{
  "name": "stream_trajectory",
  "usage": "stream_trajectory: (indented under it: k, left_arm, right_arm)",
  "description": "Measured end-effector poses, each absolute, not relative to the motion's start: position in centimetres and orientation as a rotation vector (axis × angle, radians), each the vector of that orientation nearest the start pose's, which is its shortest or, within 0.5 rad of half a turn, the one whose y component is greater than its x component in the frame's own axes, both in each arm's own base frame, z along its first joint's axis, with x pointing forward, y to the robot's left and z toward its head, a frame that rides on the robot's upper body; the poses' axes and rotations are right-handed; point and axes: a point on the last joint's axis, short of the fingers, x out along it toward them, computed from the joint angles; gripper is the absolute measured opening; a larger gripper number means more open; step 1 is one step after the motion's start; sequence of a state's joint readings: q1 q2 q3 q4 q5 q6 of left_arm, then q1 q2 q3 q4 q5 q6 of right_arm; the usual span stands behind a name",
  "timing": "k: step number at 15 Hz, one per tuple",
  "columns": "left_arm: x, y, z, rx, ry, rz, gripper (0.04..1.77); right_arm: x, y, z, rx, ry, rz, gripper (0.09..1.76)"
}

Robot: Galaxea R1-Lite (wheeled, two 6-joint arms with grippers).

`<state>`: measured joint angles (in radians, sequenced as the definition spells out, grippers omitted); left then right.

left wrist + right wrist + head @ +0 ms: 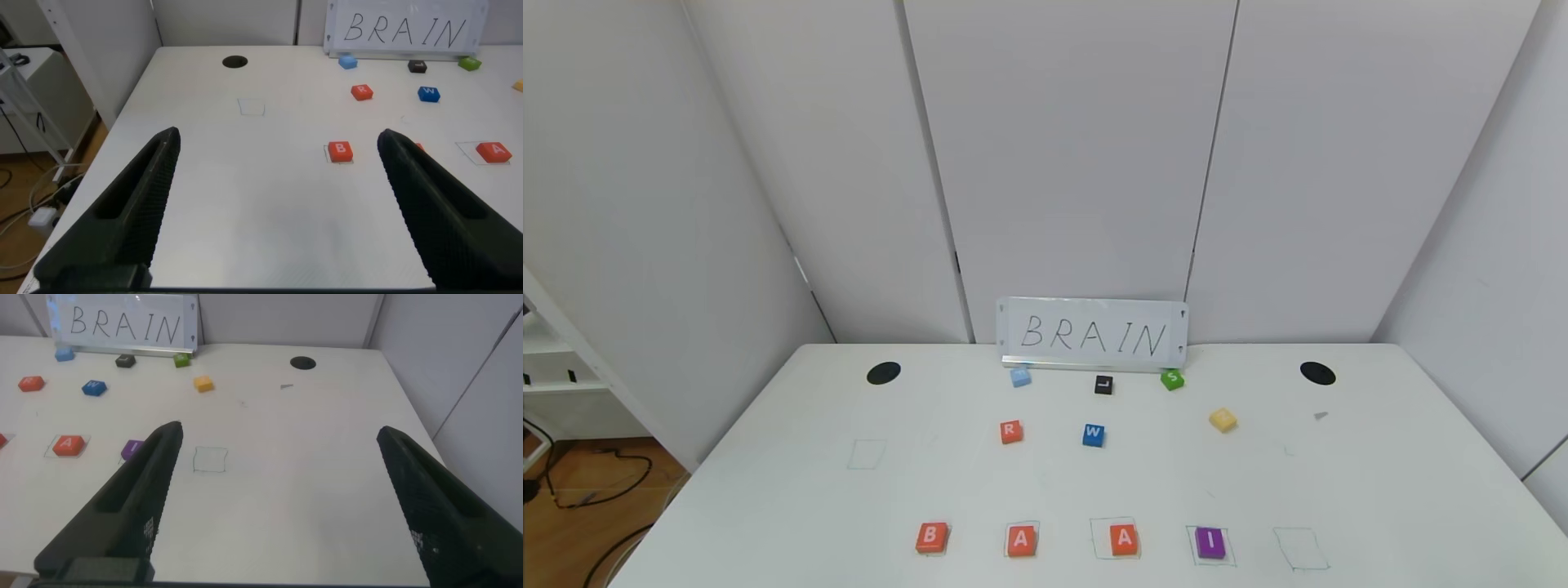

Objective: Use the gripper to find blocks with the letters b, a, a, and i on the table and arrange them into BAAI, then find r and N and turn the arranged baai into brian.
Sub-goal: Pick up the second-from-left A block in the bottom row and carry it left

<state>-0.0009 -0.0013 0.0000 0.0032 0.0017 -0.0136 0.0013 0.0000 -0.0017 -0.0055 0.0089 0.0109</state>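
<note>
Currently the blocks (1068, 540) form a left-right row near the table (768, 506) edge; left gripper (278, 204) and right gripper (274, 498) spread, empty

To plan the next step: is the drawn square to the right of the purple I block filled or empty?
Empty. In the head view the drawn square beside the purple I block shows only bare table.
</note>
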Motion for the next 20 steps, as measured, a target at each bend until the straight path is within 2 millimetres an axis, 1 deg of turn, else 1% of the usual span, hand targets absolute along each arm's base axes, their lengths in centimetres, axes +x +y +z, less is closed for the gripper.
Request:
stream_trajectory:
  k: [20]
  left_arm:
    - [-2.29,0.01,7.47,-0.008,0.006,0.001,1.72]
  right_arm:
    - [-2.28,0.02,7.65,-0.004,-0.006,0.008,1.71]
